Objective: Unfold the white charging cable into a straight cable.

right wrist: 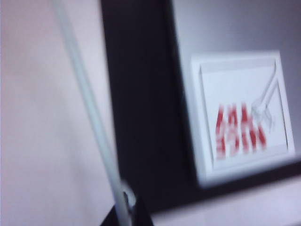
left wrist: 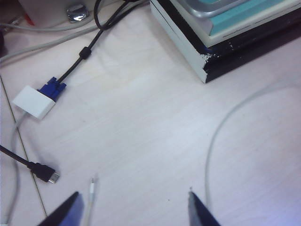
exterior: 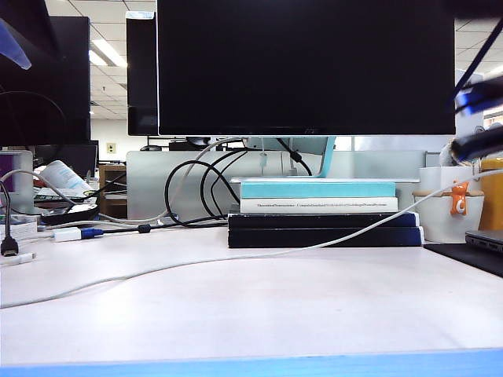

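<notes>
Closest to the exterior camera is the bare table (exterior: 259,314), and the white charging cable (exterior: 181,265) runs across it in one long shallow line, low at the left edge and climbing right past the stack of books (exterior: 322,228). Right tool (right wrist: 124,212) is pressed together, pinching the cord up high on the right. Left tool (left wrist: 134,207) hangs spread over the table with the loose plug end (left wrist: 92,188) well below its fingers, so I'd say it's the nearer one for grabbing that end.
</notes>
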`<action>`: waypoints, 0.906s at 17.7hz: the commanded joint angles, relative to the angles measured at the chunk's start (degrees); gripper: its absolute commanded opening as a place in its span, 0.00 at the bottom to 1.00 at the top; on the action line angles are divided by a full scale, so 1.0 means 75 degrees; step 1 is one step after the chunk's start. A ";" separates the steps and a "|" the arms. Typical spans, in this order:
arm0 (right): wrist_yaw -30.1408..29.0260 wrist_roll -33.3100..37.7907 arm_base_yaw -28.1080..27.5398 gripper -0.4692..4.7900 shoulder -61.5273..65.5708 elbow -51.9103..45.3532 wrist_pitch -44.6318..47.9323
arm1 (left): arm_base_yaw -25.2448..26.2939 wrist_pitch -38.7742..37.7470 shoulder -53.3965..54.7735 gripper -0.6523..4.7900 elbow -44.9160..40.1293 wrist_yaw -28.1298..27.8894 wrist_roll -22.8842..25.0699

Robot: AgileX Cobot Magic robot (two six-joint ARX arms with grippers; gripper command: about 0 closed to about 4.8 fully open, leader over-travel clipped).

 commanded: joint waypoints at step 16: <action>0.0758 -0.0877 -0.0160 0.77 -0.2629 0.0632 0.2372 | 0.0694 0.1923 -0.1920 0.67 -0.1716 0.0166 -0.0487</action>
